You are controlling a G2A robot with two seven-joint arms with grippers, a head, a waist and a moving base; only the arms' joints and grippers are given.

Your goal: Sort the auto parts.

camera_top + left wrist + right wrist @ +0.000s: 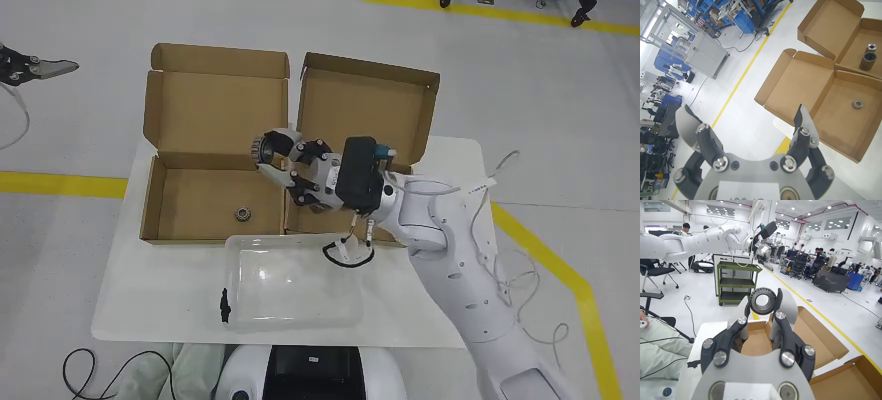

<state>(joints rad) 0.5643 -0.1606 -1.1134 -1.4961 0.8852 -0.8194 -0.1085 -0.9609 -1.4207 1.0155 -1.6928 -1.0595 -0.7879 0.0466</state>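
Holding a metal ring [762,310], the right claw [763,303] is shut on it from two sides, with one pad on each side of the ring's outer wall. The ring is up in the air, over the spot where the two brown boxes meet. A small ring [241,212] lies in the left box [160,215], and two dark metal tubes [867,61] stand in the other box [853,47].

The held ring looks like steel, so it is likely heavy for its size, hard and smooth. It will not bend or squash, but it could slip or roll away. Its outside may have little rollers, though that is hard to tell. Gripping across the widest part, as now, seems best.

The left claw [744,113] is wide open, holds nothing, and hangs out over the floor.
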